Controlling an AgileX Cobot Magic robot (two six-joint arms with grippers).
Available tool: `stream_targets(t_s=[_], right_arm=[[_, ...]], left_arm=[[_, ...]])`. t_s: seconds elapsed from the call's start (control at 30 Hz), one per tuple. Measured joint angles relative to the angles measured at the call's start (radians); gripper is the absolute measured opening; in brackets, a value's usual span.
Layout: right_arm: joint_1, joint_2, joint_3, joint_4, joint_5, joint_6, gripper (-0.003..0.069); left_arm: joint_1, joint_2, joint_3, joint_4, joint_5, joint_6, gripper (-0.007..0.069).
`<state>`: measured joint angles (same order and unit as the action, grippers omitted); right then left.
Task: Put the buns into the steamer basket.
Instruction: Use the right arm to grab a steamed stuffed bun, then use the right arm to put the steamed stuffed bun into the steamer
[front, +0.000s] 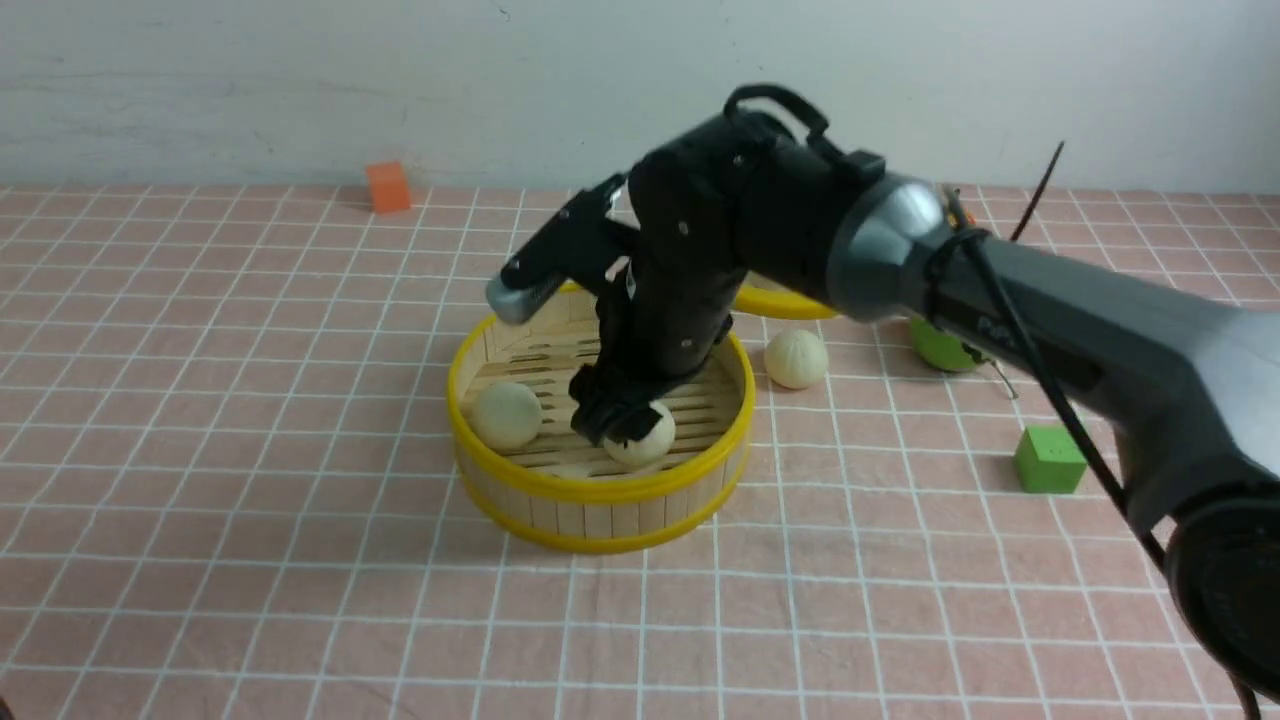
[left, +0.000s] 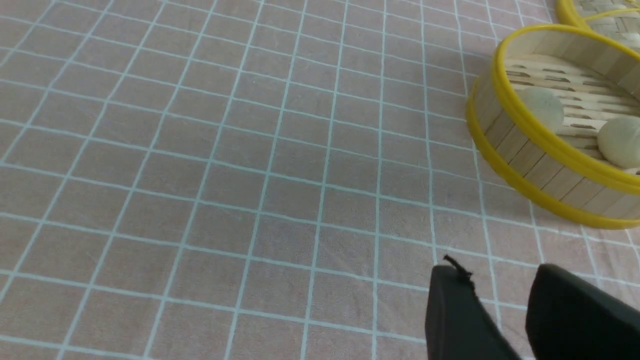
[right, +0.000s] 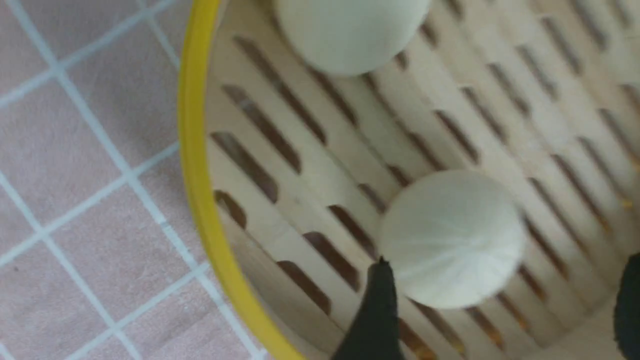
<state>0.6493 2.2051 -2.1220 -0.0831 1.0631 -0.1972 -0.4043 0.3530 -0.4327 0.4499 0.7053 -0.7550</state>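
We find the right tool (front: 615, 420) hanging inside the steamer basket (front: 600, 495), jaws spread wide and gripping nothing. One bun (front: 645, 435) sits on the slatted floor between them, toward 6 o'clock, with a second bun (front: 506, 414) at 9 o'clock. The third bun (front: 796, 358) lies on the bench (front: 250, 450) outside the basket at 2 o'clock, and the left tool (left: 500, 280) stands partly open and empty above the bench, apart from the basket.

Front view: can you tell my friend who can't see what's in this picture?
The robot's right gripper reaches down into the steamer basket, right at a bun. A second bun sits inside too, and a third bun lies outside on the checked cloth.
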Motion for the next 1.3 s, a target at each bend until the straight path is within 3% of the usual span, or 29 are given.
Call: stream_targets(t_s=[0.13, 0.27, 0.5, 0.63, 0.8, 1.07, 1.3], right_arm=[[-0.052, -0.017, -0.107, -0.031, 0.056, 0.049, 0.0621], [-0.192, 0.001, -0.138, -0.022, 0.062, 0.125, 0.0579], [-0.362, 0.15, -0.138, 0.169, -0.033, 0.16, 0.0487], [-0.369, 0.206, -0.138, 0.211, -0.109, 0.16, 0.0437], [-0.357, 0.252, -0.138, 0.22, -0.129, 0.159, 0.0315], [-0.354, 0.258, -0.156, 0.203, -0.097, 0.03, 0.0028], [-0.315, 0.2, -0.258, 0.213, 0.02, -0.013, 0.0013]], left_arm=[[0.0, 0.0, 0.019, 0.007, -0.027, -0.002, 0.0215], [0.0, 0.0, 0.029, 0.014, -0.049, -0.002, 0.0217], [0.0, 0.0, 0.031, 0.028, -0.053, -0.002, 0.0217], [0.0, 0.0, 0.035, 0.039, -0.065, -0.002, 0.0217], [0.0, 0.0, 0.066, 0.046, -0.107, -0.002, 0.0217], [0.0, 0.0, 0.069, 0.051, -0.123, -0.002, 0.0217], [0.0, 0.0, 0.069, 0.051, -0.124, -0.002, 0.0217]])
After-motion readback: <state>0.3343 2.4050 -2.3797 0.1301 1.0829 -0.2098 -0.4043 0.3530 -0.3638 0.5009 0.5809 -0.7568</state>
